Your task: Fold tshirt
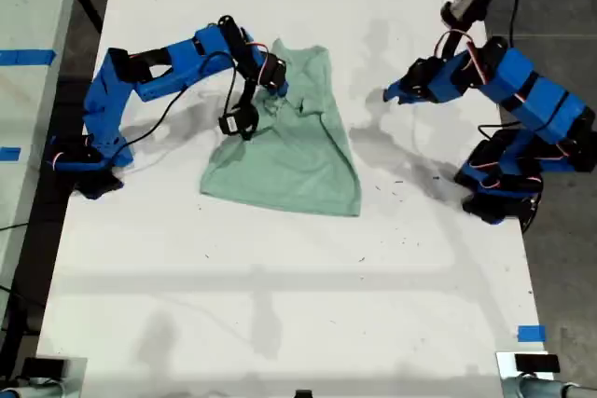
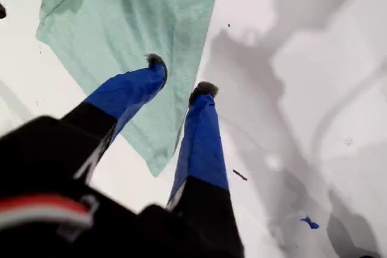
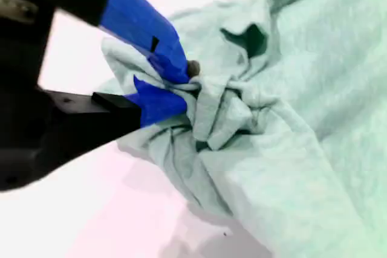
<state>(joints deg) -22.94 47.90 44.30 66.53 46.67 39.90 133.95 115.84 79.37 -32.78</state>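
Exterior view. The tshirt (image 1: pixel 289 151) lies partly folded on the white desk (image 1: pixel 280 305), towards the exterior view's left of centre, its hem spread flat and its upper part bunched.

Second wrist view. My second gripper (image 3: pixel 184 83) has its fingers (image 3: pixel 151 34) clenched on a gathered wad of the tshirt's cloth (image 3: pixel 224 113), near what looks like the collar or a sleeve.

First wrist view. My first gripper (image 2: pixel 178 77) hangs above the desk with its fingers released and nothing between them, just beside the tshirt's edge (image 2: pixel 175 40); in the exterior view it sits at the right, well apart from the cloth.

Judgement: the fold is in hand. To do it well, carry the pinched cloth low and straight across the body, release only once the layer lies flat, and avoid dragging the whole garment.
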